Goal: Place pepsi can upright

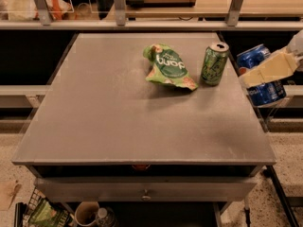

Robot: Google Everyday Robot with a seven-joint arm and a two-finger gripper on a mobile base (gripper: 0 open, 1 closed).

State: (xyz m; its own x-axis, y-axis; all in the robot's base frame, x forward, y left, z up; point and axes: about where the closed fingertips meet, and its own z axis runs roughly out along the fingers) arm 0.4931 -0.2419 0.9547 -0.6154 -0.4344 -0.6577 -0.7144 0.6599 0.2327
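The pepsi can (268, 94), blue with silver ends, hangs tilted in the air just off the table's right edge. My gripper (256, 76) comes in from the right and is shut on it. One cream finger (272, 67) crosses the can's front; the other is hidden behind the can. The can sits to the right of the green can (214, 64), apart from it and clear of the grey table top (118, 112).
A green snack bag (168, 67) lies on the table left of the upright green can. A shelf rail with metal posts (118, 6) runs behind the table. A drawer front (147, 190) sits below the table's front edge, with clutter on the floor underneath.
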